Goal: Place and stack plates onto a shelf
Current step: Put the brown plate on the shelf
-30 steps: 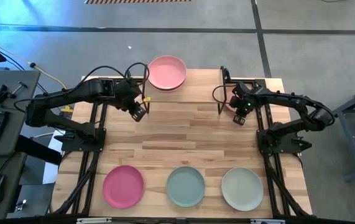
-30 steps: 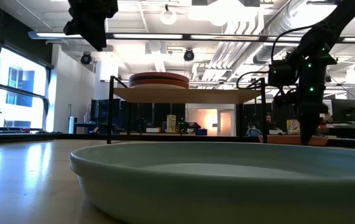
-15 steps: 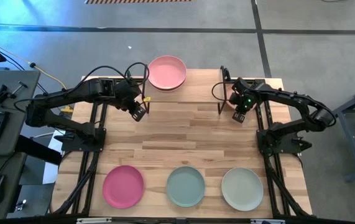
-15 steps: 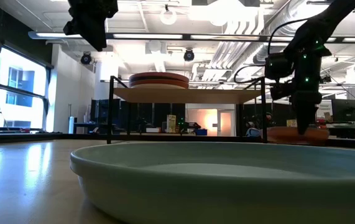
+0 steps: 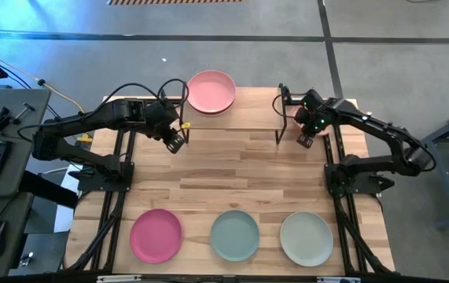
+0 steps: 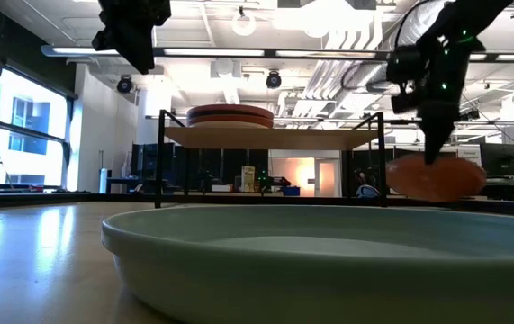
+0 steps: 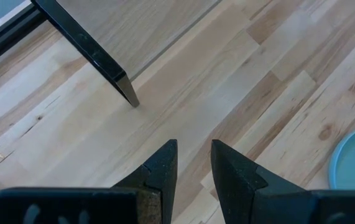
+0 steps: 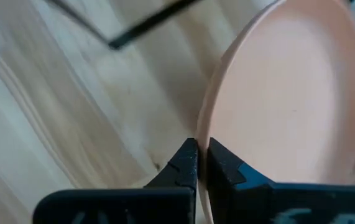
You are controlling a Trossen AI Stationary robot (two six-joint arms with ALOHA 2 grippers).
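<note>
Peach plate (image 8: 289, 93) beside shelf leg (image 8: 146, 28)

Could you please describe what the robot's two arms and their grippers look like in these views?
Both arms are dark, jointed, with looping black cables. The left gripper has two black, wedge-shaped fingers. The right gripper matches it, and small green lights glow on the right arm's wrist.

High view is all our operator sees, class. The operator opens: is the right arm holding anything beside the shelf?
Observer: Yes. The right wrist view shows the right pincer shut on the rim of a peach plate.
Operator: How does the plate sit?
Observer: In the low view it hangs tilted, lower than the shelf board.
Operator: And the left arm?
Observer: Its wrist view shows the left pincer open and empty over bare tabletop.
</note>
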